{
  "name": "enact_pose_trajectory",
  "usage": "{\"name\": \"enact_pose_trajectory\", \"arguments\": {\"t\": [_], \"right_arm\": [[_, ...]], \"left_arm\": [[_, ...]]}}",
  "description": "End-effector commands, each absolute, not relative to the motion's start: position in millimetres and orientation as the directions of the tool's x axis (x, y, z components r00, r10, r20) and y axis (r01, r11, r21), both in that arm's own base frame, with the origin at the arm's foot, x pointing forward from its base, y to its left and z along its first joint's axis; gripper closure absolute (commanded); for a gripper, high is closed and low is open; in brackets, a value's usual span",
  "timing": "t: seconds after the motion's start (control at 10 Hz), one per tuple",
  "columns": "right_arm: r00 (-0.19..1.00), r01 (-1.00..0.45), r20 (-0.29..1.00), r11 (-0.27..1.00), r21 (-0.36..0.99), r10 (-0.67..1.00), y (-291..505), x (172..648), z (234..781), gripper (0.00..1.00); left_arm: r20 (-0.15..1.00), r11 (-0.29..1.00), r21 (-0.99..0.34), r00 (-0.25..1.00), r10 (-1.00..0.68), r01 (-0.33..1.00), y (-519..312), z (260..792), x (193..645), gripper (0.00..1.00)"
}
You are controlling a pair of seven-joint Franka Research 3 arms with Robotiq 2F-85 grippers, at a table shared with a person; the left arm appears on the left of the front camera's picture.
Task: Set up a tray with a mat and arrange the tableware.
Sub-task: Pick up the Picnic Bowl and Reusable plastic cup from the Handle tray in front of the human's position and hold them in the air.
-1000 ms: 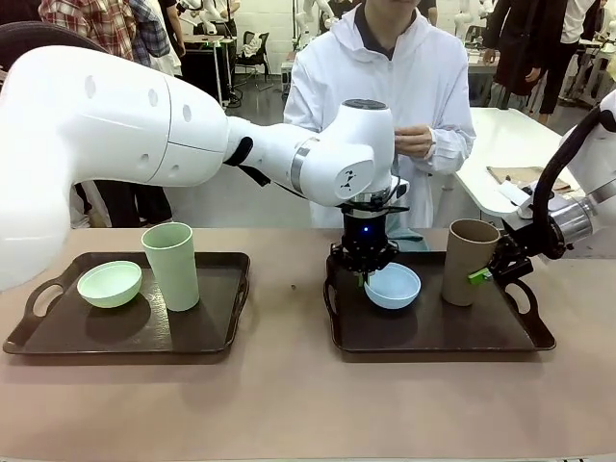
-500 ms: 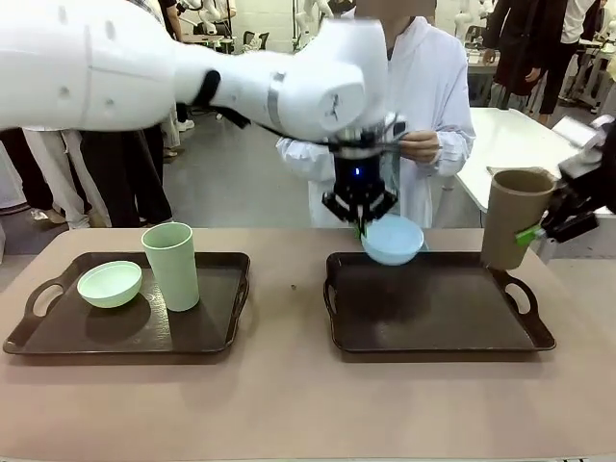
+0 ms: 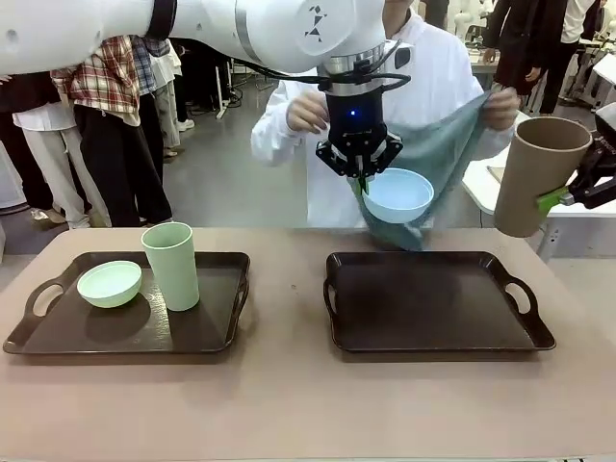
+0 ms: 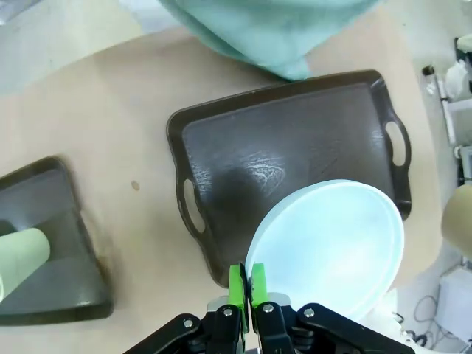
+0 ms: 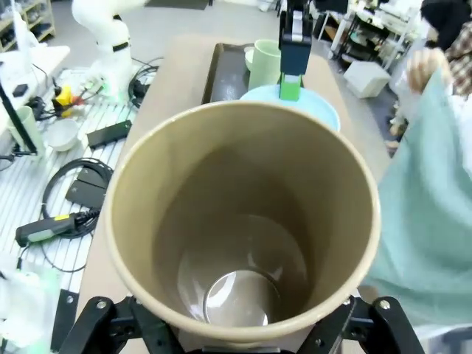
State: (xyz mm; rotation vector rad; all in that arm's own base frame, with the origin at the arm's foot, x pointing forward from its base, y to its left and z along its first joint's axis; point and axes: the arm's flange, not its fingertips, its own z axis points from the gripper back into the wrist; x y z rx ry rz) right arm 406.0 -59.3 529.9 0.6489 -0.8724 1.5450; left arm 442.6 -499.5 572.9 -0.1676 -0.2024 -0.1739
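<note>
Front cam: the empty tray (image 3: pixel 438 308) sits on a plain tan tabletop (image 3: pixel 289 404), dark brown and bare, and the action is up in the air around it. The left gripper (image 3: pixel 363 179) is clamped on the rim of the light blue bowl (image 3: pixel 397 194), hanging above the tray's far edge. The right gripper (image 3: pixel 553 200) squeezes the brown cup (image 3: pixel 534 173), a bit tilted, up past the tray's right handle. Behind the tray a person (image 3: pixel 423 67) in a white coat holds a teal cloth (image 3: pixel 438 144) spread out with both hands. Well off to the tray's left is a second tray (image 3: pixel 135 332) carrying the pale green bowl (image 3: pixel 109 283) and pale green cup (image 3: pixel 171 265). Busy room behind, folks standing on a grey floor. Left wrist cam: green pads pinch the bowl's rim with the tray straight below, and the cloth's tip hangs at one long edge. Right wrist cam: looking right down into the cup, gripper fingers hugging both sides, cables and gear on a white workbench beside it.
</note>
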Motion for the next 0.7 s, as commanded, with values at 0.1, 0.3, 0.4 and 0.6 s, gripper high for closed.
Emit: {"name": "enact_pose_trajectory", "arguments": {"t": [0.1,0.3,0.4,0.6], "right_arm": [[-0.101,-0.993,0.814,-0.005,-0.120,0.573,-53.8,416.5,515.9,0.59],[-0.137,-0.989,0.811,-0.029,-0.146,0.569,-55.4,409.9,522.2,0.59],[-0.137,-0.989,0.811,-0.029,-0.146,0.569,-55.4,409.9,522.2,0.59],[-0.137,-0.989,0.811,-0.029,-0.146,0.569,-55.4,409.9,522.2,0.59]], "left_arm": [[0.179,0.982,-0.128,0.977,-0.115,0.139,-499.3,562.8,447.9,1.00],[0.193,0.976,-0.137,0.971,-0.140,0.168,-499.1,563.3,445.2,1.00],[0.193,0.976,-0.137,0.971,-0.140,0.168,-499.1,563.3,445.2,1.00],[0.193,0.976,-0.137,0.971,-0.140,0.168,-499.1,563.3,445.2,1.00]]}}
